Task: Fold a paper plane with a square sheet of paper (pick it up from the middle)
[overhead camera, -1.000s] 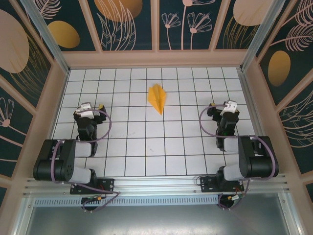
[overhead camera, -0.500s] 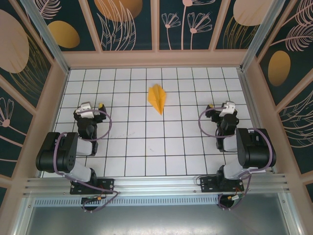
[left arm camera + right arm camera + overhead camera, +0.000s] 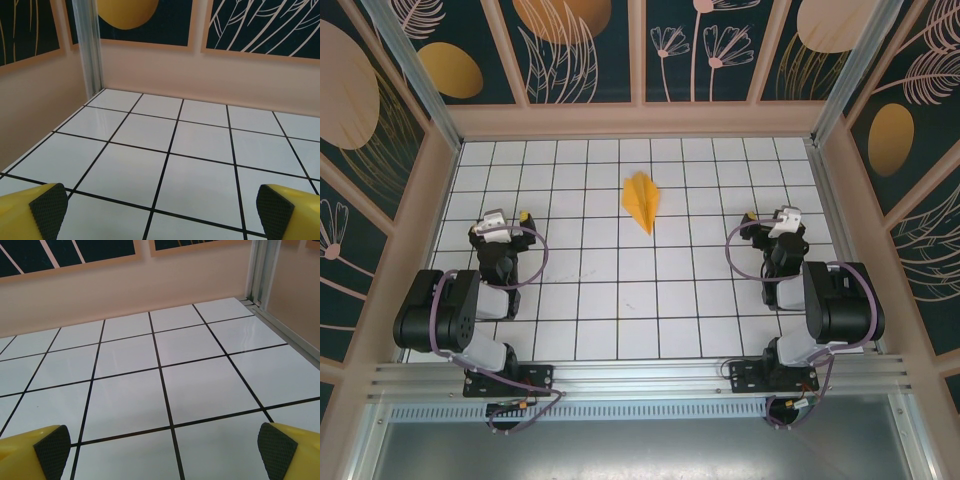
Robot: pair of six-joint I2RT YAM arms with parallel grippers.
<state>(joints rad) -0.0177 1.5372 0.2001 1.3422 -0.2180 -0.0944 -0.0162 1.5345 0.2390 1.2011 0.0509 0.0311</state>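
Note:
The paper plane (image 3: 641, 201), a narrow orange-yellow dart with a centre crease, lies on the white grid table (image 3: 620, 290) a little behind its middle, its point toward the arms. No flat square sheet is in view. My left gripper (image 3: 510, 217) rests far to the plane's left, folded back near its base. In the left wrist view it (image 3: 162, 212) is open, its yellow fingers (image 3: 42, 210) wide apart over bare tiles. My right gripper (image 3: 770, 217) sits far right of the plane. In the right wrist view it (image 3: 162, 452) is open too, with nothing between its black pads (image 3: 50, 450).
Peach walls (image 3: 635, 120) with dark floral panels enclose the table on three sides. Metal posts stand at the back corners (image 3: 90, 50) (image 3: 262, 270). An aluminium rail (image 3: 640, 380) runs along the near edge, by both arm bases.
Both arms have stayed folded back toward their bases over the last second. The plane has not moved.

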